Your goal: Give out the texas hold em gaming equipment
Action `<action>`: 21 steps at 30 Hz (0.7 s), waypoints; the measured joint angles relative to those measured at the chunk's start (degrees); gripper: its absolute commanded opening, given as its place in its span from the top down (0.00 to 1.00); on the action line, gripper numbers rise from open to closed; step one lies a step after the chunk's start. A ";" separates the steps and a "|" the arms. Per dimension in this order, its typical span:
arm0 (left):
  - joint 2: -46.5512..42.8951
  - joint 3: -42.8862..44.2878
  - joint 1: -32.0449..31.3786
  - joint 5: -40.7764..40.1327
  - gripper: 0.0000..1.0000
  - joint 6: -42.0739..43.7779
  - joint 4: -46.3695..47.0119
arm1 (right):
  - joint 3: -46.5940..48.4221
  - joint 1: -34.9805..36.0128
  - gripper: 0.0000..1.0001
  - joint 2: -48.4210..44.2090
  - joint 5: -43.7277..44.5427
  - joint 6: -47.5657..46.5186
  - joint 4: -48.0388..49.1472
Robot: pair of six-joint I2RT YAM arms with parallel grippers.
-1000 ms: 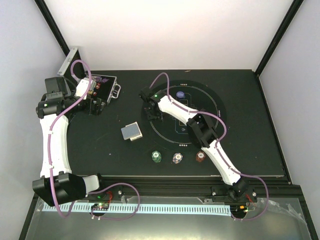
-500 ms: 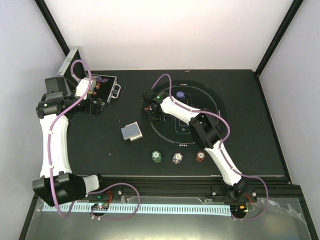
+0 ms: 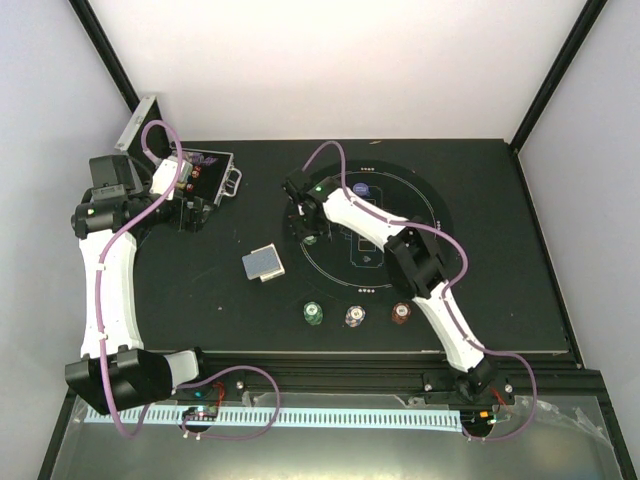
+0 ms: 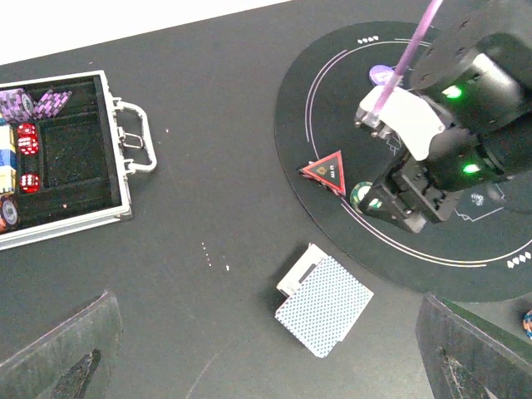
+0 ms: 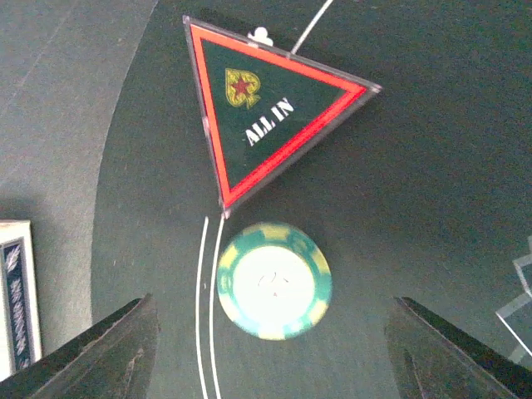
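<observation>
Black table (image 3: 200, 300) with a round mat (image 5: 416, 208) on it: my right gripper (image 5: 270, 345) hangs over a green chip (image 5: 274, 280), fingers (image 5: 91, 349) spread wide and clear of it on both sides. It lies flat and free on the mat's white line, just beside the marker (image 5: 266, 125). My left gripper (image 4: 268, 359) gapes, holding nothing, near the case (image 4: 66, 226); the deck (image 4: 324, 306) lies below, touching neither finger.

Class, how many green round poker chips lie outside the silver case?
2. One green round chip lies beside the red-edged triangular ALL IN marker under the right gripper; the other is leftmost in the near row of three. More may be hidden.
</observation>
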 measured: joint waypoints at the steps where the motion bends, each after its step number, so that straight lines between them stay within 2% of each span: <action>1: 0.00 0.00 0.00 0.11 0.01 0.00 0.00 | -0.79 0.00 0.24 -1.01 0.22 0.02 -0.04; 7: -0.11 -0.46 0.00 0.50 0.01 0.00 0.00 | -15.58 2.60 0.18 -16.50 3.10 0.85 2.34; 11: -0.24 -1.01 0.00 1.20 0.01 -0.02 0.07 | -28.57 10.99 0.12 -28.37 4.50 2.86 5.03; 16: -1.38 -2.54 0.00 2.23 0.01 -0.07 0.07 | -38.40 20.20 0.08 -32.48 4.26 6.03 6.67; 21: -2.54 -3.23 0.00 2.64 0.01 -0.13 0.17 | -42.03 22.40 0.11 -32.44 4.39 8.02 6.54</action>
